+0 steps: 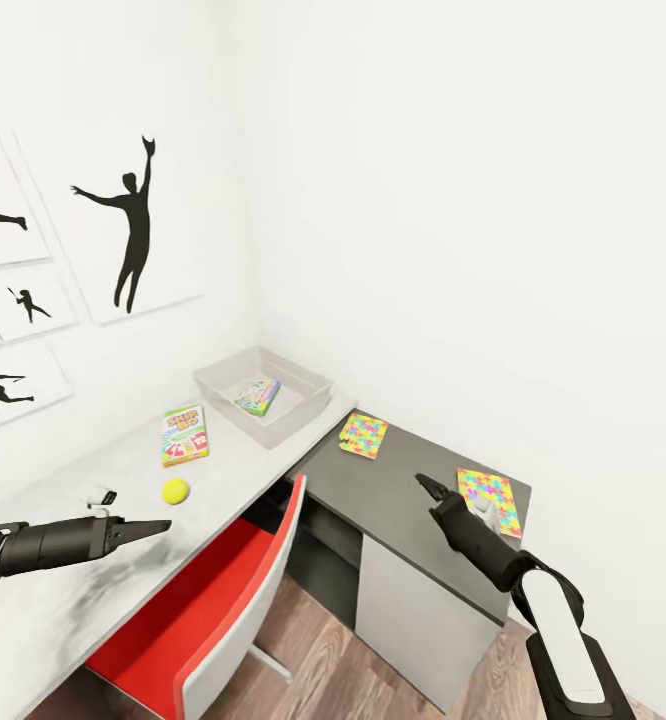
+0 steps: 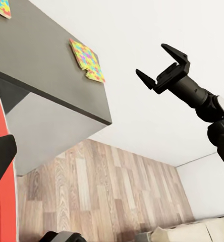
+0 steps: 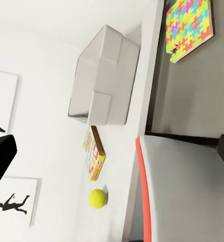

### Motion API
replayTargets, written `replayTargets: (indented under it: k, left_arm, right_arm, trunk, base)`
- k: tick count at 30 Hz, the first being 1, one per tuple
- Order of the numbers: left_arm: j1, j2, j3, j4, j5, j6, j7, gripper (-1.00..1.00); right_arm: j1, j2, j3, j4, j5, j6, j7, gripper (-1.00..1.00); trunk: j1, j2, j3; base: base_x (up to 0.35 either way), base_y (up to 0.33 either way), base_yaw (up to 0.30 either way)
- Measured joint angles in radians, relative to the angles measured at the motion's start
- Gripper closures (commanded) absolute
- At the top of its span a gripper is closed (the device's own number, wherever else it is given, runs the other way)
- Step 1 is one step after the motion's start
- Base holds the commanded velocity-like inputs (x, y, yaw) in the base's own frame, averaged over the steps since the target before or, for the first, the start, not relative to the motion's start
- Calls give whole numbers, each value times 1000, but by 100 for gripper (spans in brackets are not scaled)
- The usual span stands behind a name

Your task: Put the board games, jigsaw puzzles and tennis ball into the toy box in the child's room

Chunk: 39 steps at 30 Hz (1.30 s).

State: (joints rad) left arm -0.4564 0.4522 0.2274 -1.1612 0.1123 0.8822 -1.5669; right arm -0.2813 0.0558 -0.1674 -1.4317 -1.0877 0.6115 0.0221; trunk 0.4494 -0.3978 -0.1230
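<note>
Red chair [image 1: 223,610] sits tucked under the desk, wood-plank floor [image 2: 102,191] below, black silhouette posters [image 1: 123,220] on the wall.

Black arms, white forearm panel [image 1: 565,640]

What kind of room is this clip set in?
Likely a child's room or study corner: an L-shaped desk against white walls holds a board game, a tennis ball and jigsaw puzzles, with silhouette posters above.
</note>
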Motion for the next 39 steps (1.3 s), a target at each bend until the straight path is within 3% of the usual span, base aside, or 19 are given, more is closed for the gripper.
replayTargets:
  k: [10,39]
  left_arm:
    - [0,1,13,0,-1,0,0,-100]
    - [0,1,18,0,-1,0,0,-100]
  right_arm:
    - [0,0,0,1,0,0,6,-100]
    - [0,1,3,3,0,-2,4,-100]
  trunk:
    - [0,0,0]
    - [0,0,0]
  base:
    - [0,-18,-91]
    - [0,-1,-268]
